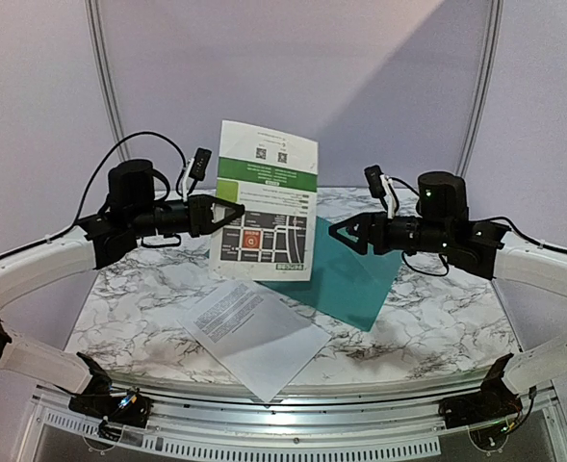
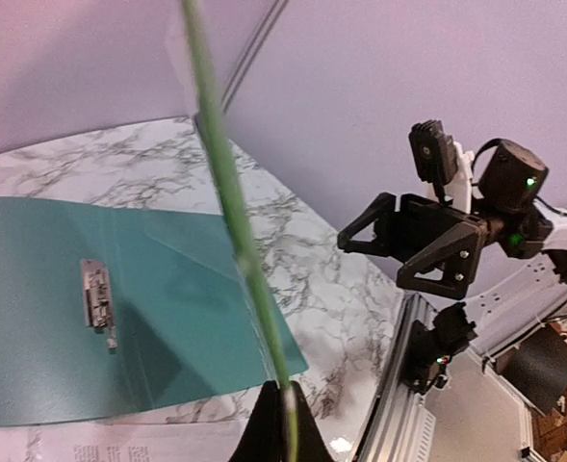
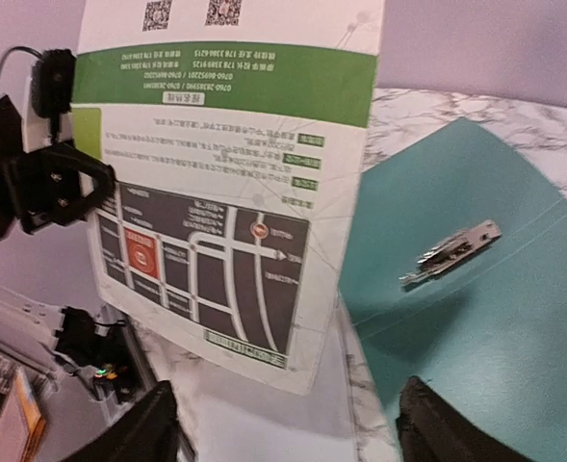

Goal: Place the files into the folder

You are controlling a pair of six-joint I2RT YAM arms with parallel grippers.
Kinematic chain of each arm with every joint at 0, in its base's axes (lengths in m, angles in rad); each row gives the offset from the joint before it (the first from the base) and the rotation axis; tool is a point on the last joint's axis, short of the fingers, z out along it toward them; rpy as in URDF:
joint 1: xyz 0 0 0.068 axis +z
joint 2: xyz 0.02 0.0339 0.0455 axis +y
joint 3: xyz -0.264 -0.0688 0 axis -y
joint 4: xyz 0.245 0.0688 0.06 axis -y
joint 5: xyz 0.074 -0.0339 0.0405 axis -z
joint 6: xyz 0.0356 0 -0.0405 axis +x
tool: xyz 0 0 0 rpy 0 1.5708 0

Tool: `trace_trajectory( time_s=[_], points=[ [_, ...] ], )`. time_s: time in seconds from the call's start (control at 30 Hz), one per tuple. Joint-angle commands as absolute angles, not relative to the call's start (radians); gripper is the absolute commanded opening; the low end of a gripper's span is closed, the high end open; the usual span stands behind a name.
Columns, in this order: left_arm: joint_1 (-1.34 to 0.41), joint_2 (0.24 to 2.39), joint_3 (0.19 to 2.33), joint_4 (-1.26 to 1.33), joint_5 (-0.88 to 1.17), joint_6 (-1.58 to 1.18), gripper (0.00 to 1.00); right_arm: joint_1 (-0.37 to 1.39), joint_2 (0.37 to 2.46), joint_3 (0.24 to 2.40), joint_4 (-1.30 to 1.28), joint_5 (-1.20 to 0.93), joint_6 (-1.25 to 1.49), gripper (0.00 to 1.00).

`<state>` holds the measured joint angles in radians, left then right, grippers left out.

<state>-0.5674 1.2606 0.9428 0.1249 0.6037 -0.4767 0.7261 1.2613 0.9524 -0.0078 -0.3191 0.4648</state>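
on the marble table (image 1: 427, 327) the folder (image 1: 350, 279) lies open, holding only its clip (image 2: 97, 294), with the white sheet (image 1: 254, 332) near it. the map sheet (image 1: 264, 207) hangs upright above, pinched by the left claw (image 1: 235, 213). the right claw (image 1: 336, 231) gapes beside it, holding nothing. likely next: lay this first file flat onto the folder.

A white marble-patterned table (image 1: 437, 327) is backed by pale lilac wall panels (image 1: 167, 58) — joined by slim metal strips (image 1: 107, 87) — and a diagonal shadow (image 1: 389, 125) is cast across them.
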Motion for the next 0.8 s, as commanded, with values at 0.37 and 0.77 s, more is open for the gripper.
trace_trajectory(
  time_s=[0.37, 0.77],
  points=[
    [-0.54, 1.345, 1.291, -0.524, 0.098, -0.239, 0.0, 0.724, 1.267, 0.905, -0.205, 0.105, 0.498, 0.99],
    [-0.52, 1.507, 1.565, -0.767, 0.07, -0.143, 0.0, 0.723, 1.199, 0.735, -0.074, 0.192, 0.502, 0.99]
  ],
)
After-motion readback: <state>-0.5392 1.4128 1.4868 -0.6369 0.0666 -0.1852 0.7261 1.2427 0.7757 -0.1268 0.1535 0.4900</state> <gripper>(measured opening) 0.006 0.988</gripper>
